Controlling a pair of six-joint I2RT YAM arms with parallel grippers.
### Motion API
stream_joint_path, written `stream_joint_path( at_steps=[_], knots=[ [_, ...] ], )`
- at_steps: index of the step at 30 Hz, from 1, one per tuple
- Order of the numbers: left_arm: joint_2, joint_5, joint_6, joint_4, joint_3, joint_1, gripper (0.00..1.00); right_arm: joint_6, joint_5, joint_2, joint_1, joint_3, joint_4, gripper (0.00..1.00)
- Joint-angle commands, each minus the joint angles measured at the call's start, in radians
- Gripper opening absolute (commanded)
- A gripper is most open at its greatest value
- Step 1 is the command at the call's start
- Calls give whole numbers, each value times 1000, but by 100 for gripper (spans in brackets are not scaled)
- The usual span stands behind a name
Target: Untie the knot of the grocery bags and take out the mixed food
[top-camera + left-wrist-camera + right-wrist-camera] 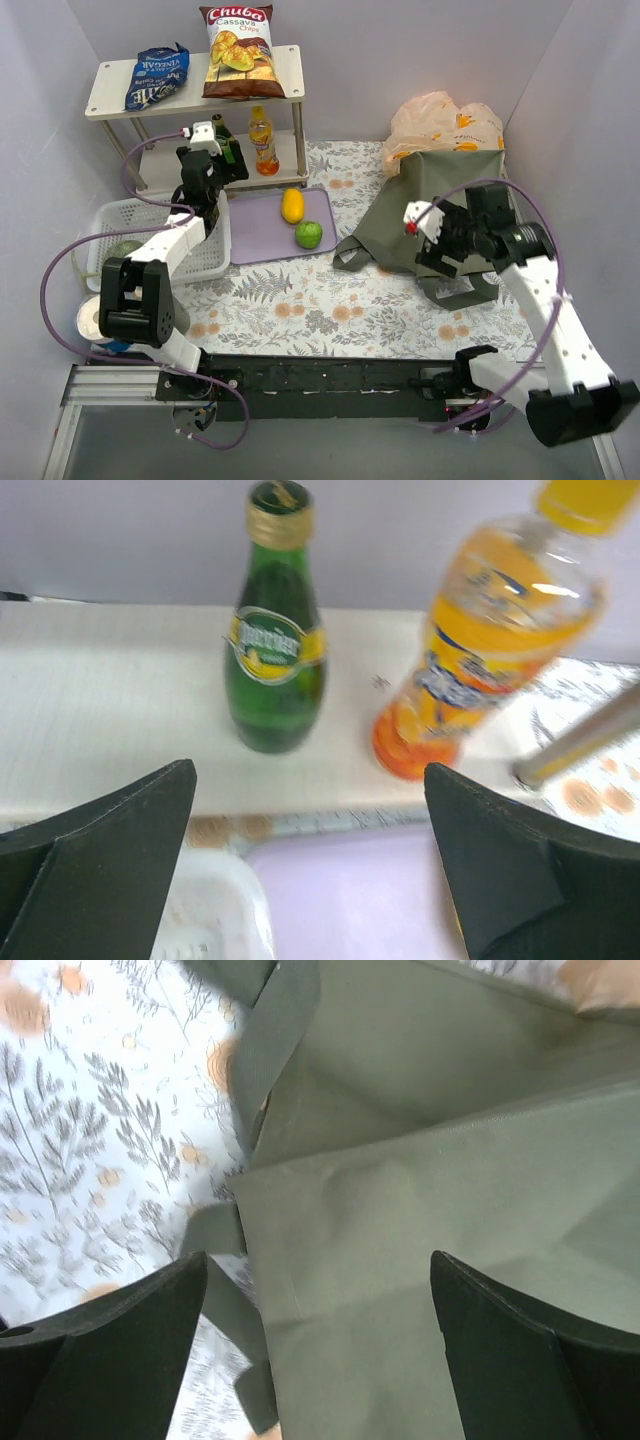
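Observation:
The peach-orange plastic bag (445,122) lies at the back right behind the olive tote (435,195); I cannot make out its knot. My right gripper (440,250) is open above the tote's fabric (420,1220), holding nothing. My left gripper (224,158) is open and empty at the lower shelf, facing the orange drink bottle (480,640) and a green glass bottle (274,650). A yellow fruit (292,205) and a green fruit (308,235) lie on the lilac tray (262,238). The chips bag (238,52) and the blue snack bag (157,78) are on the top shelf. A green melon (125,249) sits in the white basket (205,262).
The white two-level shelf (290,80) stands at the back left. The tote's straps (352,255) trail onto the flowered cloth (300,300). A tape roll (93,320) lies at the near left. Grey walls close in on three sides.

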Motion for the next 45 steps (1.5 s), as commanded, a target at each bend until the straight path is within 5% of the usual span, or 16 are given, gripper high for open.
stream_joint_path(
  at_steps=[1, 7, 17, 22, 28, 30, 32, 35, 41, 45],
  knots=[
    [-122, 56, -11, -102, -46, -39, 98, -432, 21, -293, -1, -128, -118, 99],
    [-171, 65, -3, -202, -57, -89, 98, -667, 121, -452, 0, -377, -78, 99],
    [-232, 68, 54, -262, -29, -107, 98, -817, 257, -478, -1, -710, 353, 98],
    [-275, 70, 70, -274, -34, -107, 98, -947, 318, -573, -3, -960, 918, 95],
    [-329, 68, 72, -266, -77, -106, 98, -942, 215, -531, -4, -994, 1126, 68],
    [-350, 79, 71, -266, -84, -106, 98, -915, 228, -465, -6, -946, 1183, 48],
    [-362, 80, 74, -274, -86, -106, 98, -884, 242, -422, -7, -888, 1154, 20],
    [-390, 80, 80, -288, -92, -106, 98, -761, 181, -395, -6, -686, 939, 2],
    [-476, 128, 90, -274, -138, -106, 98, -405, -75, -353, -6, -114, 350, 1],
    [-533, 166, 106, -285, -175, -106, 98, -177, -63, -194, -7, 210, 104, 1]
  ],
)
